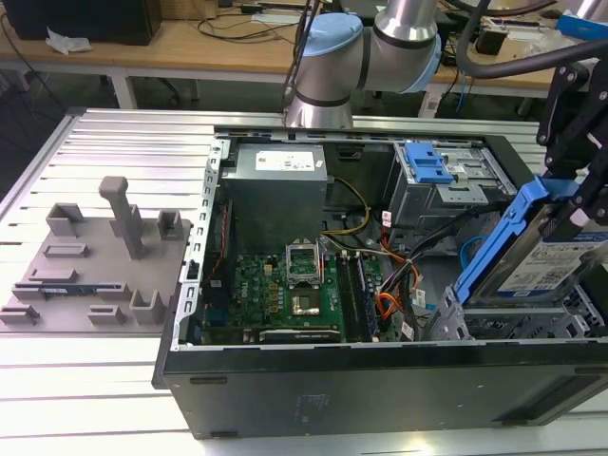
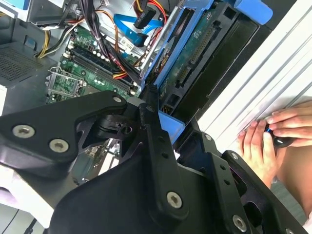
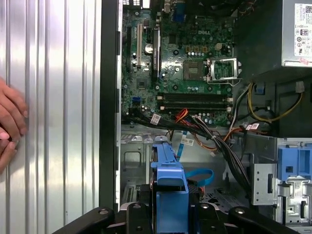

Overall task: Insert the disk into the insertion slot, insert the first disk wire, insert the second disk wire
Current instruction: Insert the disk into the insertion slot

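The disk (image 1: 541, 256), a silver drive with a white label in a bright blue carrier, hangs tilted above the case's near right corner. My gripper (image 1: 573, 204) is shut on it from above. In the first wrist view the carrier's blue edge (image 3: 169, 187) stands between my black fingers (image 3: 102, 217). The second wrist view looks along the disk (image 2: 195, 63), showing its circuit-board side. The insertion slot (image 1: 503, 321), a silver perforated cage, lies directly beneath the disk and shows again in the first wrist view as the slot (image 3: 132, 163). A loose blue cable (image 3: 201, 175) and orange-red wires (image 1: 389, 304) lie beside the cage.
The open computer case (image 1: 380, 380) holds a green motherboard (image 1: 285, 290), a power supply (image 1: 275, 180) and a darker cage with a blue latch (image 1: 427, 163). A person's hand (image 3: 9, 122) rests on the ribbed metal table outside the case wall. Grey fixtures (image 1: 95, 256) stand at the exterior view's left.
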Tool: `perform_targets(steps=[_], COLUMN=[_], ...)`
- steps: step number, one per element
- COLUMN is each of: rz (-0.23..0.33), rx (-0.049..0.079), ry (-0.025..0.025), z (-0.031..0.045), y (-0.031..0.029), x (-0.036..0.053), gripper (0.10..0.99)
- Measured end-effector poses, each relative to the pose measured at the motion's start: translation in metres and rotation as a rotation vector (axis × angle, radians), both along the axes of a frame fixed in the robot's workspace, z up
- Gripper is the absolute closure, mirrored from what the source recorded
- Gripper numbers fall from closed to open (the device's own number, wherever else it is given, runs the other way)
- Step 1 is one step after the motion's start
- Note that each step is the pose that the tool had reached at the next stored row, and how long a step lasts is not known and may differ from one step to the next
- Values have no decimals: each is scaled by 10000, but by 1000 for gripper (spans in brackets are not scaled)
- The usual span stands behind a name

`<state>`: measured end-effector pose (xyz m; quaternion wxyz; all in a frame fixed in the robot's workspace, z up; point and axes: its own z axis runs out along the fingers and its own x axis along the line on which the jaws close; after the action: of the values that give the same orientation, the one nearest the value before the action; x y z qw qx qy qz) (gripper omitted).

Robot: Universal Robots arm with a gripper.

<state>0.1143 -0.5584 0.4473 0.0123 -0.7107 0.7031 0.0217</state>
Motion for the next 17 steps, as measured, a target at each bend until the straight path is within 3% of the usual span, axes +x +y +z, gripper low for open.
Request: perform_targets(steps=[5, 10, 17], rz=[1, 0, 0], rx=[7, 8, 7], ry=[-1, -1, -1], z=[-75, -218, -361], y=[0, 0, -2], x=[0, 0, 0], gripper=[722, 722, 722])
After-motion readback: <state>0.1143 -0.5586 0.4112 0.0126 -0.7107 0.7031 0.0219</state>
